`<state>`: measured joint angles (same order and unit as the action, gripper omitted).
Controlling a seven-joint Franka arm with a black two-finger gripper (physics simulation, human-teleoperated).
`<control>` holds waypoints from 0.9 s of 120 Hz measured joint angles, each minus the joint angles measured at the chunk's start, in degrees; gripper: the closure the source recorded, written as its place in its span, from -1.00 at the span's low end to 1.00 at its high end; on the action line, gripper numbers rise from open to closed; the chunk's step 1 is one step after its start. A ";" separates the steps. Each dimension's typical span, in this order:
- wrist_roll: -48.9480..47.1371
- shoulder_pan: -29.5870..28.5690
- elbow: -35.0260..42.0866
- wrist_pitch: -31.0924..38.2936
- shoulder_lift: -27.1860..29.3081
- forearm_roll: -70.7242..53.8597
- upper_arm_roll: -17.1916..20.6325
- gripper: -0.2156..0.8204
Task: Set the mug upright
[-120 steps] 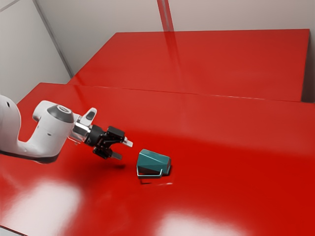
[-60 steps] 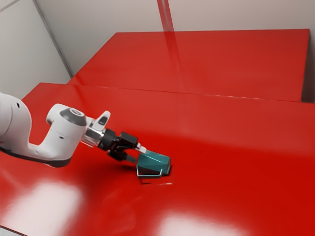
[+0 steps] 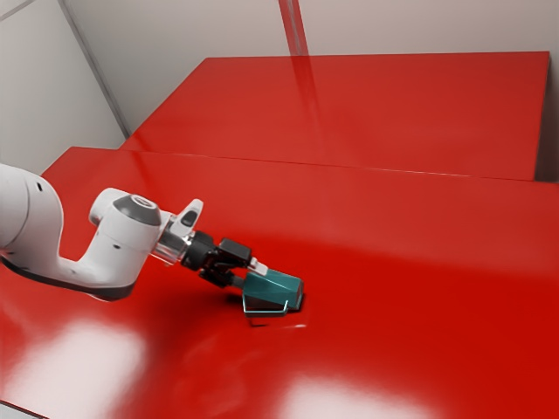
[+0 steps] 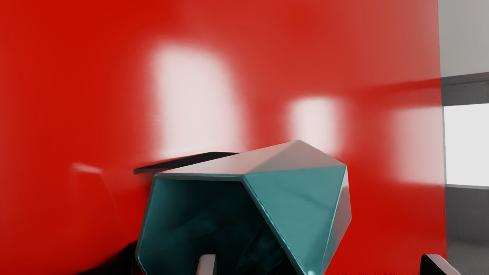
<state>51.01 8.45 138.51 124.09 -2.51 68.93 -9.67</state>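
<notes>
Faceted teal mug (image 3: 275, 288): on its side upon the red table (image 3: 410, 262), just ahead of the fingers (image 4: 207, 264).
Gripper (image 3: 250, 275): fingers parted, grasping nothing; they straddle one wall, presumably so that closing would pinch it for tipping upright.
Mouth (image 4: 198, 217): turned toward the fingers; wrist view reveals the dark hollow behind one fingertip.
Wire-like handle (image 3: 265, 312): exterior view adds this angular loop, beside the body, beyond the fingertips.

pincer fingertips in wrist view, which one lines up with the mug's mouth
The fingertip nearer the handle, seen against the mug's dark opening; the other is outside, red tabletop between it and the mug.
</notes>
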 joint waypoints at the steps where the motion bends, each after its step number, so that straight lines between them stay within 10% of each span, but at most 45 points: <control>1: 0.05 0.08 0.00 0.00 -0.03 0.01 0.00 -0.53; 40: 1.41 1.37 -0.06 0.12 -0.30 0.62 0.00 -0.40; 108: 2.54 2.45 -0.15 0.21 -0.11 1.03 0.03 0.41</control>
<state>53.55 10.89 138.36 124.29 -2.62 69.95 -9.64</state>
